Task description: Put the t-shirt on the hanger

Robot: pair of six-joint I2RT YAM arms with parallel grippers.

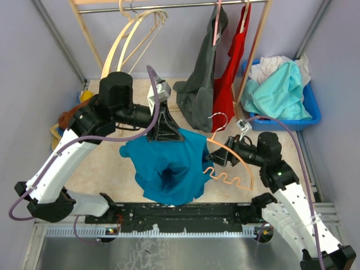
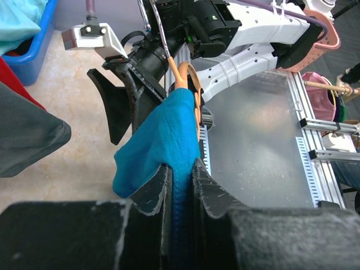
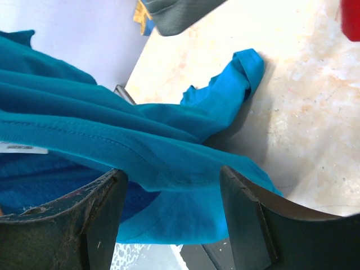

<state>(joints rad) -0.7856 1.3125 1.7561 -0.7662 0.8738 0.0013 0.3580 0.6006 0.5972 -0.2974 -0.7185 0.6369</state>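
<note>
Between the left gripper's (image 2: 180, 169) fingers (image 2: 154, 188), which are pressed together, a fold of the teal t-shirt (image 2: 160, 135) is pinched. The rest of the cloth hangs from that pinch above the tabletop (image 1: 107, 174), in front of the arm bases. Just to its right, the right gripper's (image 3: 171, 174) fingers stand apart with teal cloth filling the gap between them; whether they clamp anything under it cannot be told. The orange hanger (image 2: 184, 76) sits at that gripper, one shoulder inside the shirt and the other sticking out, its silver hook pointing away from the arm bases. Farther back, a dark grey shirt (image 1: 199, 95) and a red garment (image 1: 228, 79) hang from a rail (image 1: 169, 7), beside a blue bin (image 1: 315, 115) of pale cloth.
</note>
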